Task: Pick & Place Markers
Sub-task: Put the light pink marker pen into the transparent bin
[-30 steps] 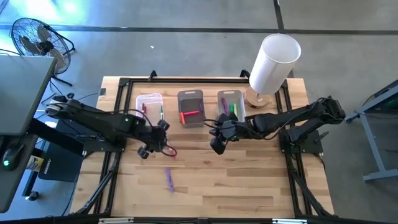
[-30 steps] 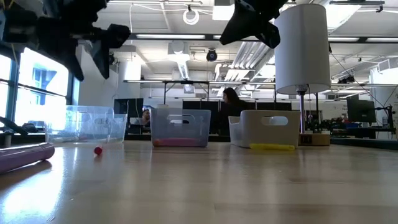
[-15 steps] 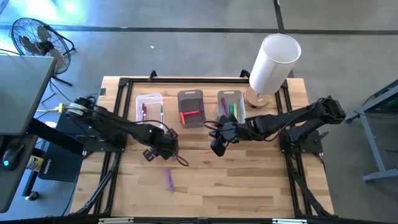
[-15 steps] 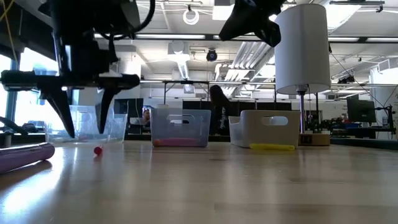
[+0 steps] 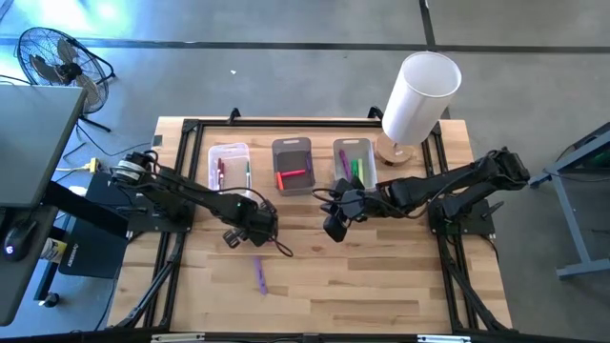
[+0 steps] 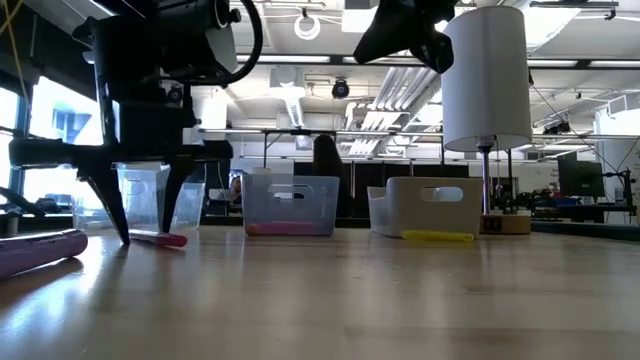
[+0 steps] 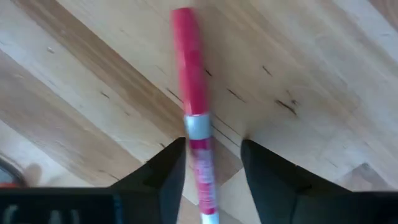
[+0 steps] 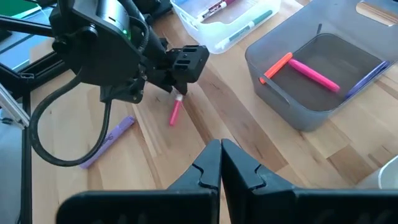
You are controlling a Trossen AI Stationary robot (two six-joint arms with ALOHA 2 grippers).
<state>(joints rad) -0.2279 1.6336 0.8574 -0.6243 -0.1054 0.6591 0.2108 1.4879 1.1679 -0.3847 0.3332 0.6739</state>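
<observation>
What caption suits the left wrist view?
Open left gripper straddles a red marker lying on the wooden table.

Three bins in a row along the back of the worktop [image 5: 400,286]: left bin [image 5: 229,164], middle bin [image 5: 292,166], right bin [image 5: 354,160], each with markers inside. Lamp [image 5: 416,100] behind and to the right of the right bin. Left tool [image 5: 250,232] down in front of the left bin, fingers either side of a marker [image 7: 194,140] lying flat on the worktop. Another marker [image 5: 259,274] lying loose nearer the front, just in front of that tool. Right tool [image 5: 334,225] hanging above the worktop in front of the right bin, well apart from the left one.
</observation>
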